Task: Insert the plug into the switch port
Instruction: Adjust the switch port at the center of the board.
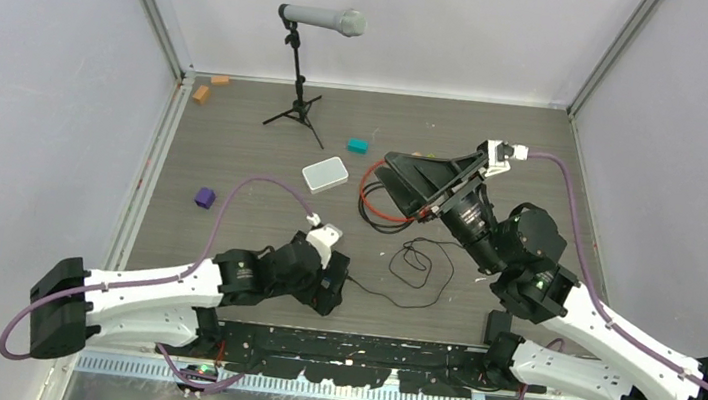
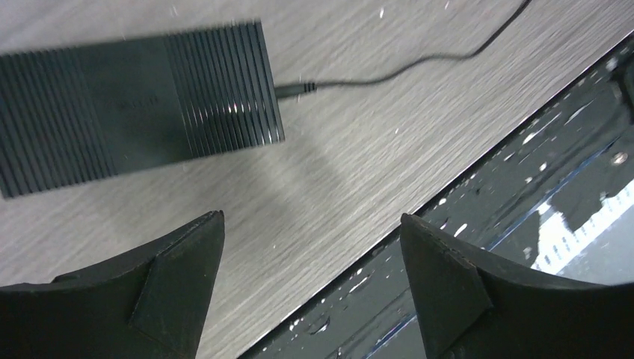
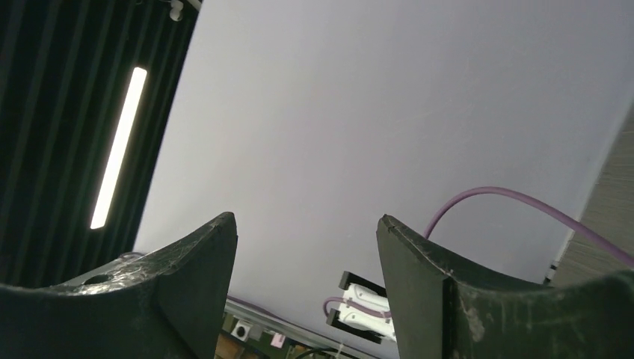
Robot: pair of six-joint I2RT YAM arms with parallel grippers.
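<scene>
Left gripper (image 2: 310, 221): jaws stood wide apart with nothing between them, low over the table (image 2: 336, 172).
Black box (image 2: 134, 112): lay flat on the table just ahead of the left fingers, ribbed top up, with a thin black cable (image 2: 299, 88) plugged into its short side. Its port could not be made out.
Right gripper (image 3: 306, 218): jaws stood wide apart and empty, raised and tilted up toward the wall (image 3: 359, 97).
Red cable (image 1: 363, 196): lay looped on the table under the right gripper, well apart from the left gripper. Its plug was too small to tell.
White box (image 1: 325, 174): sat just left of the red loop.
</scene>
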